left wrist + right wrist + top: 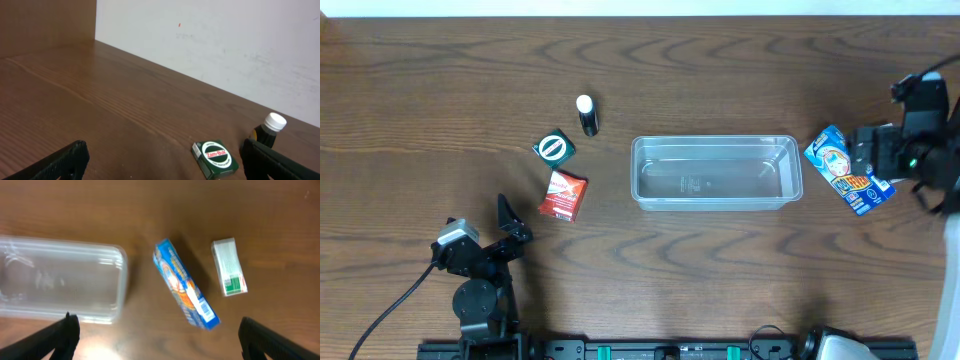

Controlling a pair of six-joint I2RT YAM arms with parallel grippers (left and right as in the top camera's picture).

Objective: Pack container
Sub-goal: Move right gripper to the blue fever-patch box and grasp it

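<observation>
The clear plastic container (715,172) lies empty at the table's middle; its right end shows in the right wrist view (65,280). A blue printed box (847,170) lies just right of it, tilted on edge (185,285). My right gripper (870,152) hovers above that box, open and empty (157,340). A small white and green box (229,273) lies beside the blue box, hidden under the arm in the overhead view. My left gripper (512,232) is open and empty (165,165) at the front left.
Left of the container are a green Zam-Buk box (554,148) (215,157), a red packet (562,195) and an upright black bottle with a white cap (586,114) (267,130). A white wall stands behind the table's far edge.
</observation>
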